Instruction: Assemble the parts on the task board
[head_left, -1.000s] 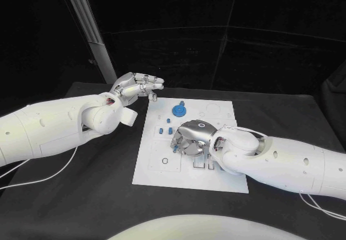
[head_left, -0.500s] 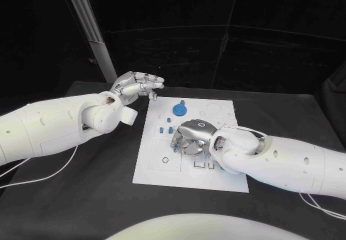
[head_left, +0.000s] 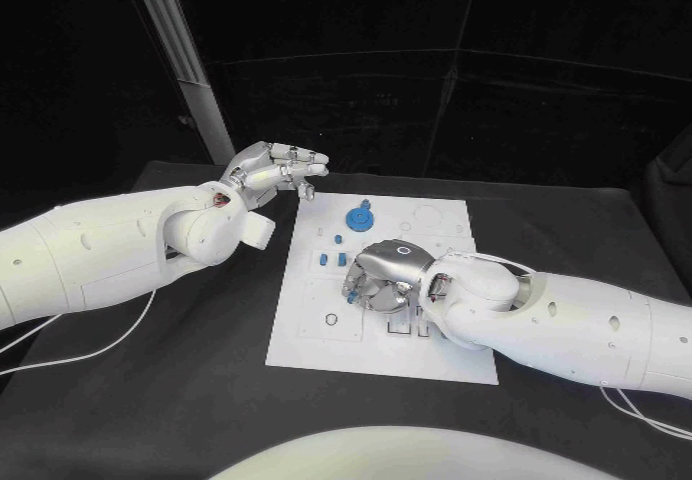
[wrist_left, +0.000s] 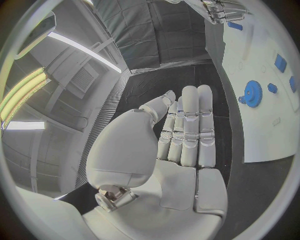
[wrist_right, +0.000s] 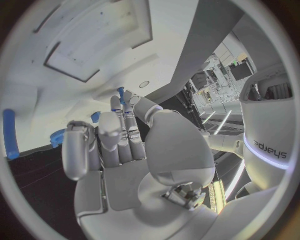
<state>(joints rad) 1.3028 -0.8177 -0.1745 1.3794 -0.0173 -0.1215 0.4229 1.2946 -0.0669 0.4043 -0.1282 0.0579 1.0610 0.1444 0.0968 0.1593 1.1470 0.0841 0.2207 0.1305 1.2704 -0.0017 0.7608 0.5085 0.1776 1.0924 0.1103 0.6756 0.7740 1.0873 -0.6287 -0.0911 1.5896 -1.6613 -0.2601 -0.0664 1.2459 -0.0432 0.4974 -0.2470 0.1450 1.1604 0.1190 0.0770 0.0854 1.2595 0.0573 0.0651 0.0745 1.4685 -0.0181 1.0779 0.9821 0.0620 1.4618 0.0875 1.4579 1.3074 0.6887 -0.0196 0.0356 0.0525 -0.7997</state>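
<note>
The task board (head_left: 378, 355) lies in the middle of the table (head_left: 173, 400). A gear-shaped part (head_left: 358, 216) sits on its far half, with small parts (head_left: 330, 260) nearer. The right hand (head_left: 381, 279) is over the board's centre; the left hand (head_left: 274, 170) hangs beyond its far left corner.

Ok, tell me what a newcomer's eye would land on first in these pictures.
First, the white task board in the middle of the black table, with the right hand bent down over its centre. Next, the blue gear-like part lying near the board's far end. Then the left hand, raised beyond the board's far left corner, holding nothing.
</note>
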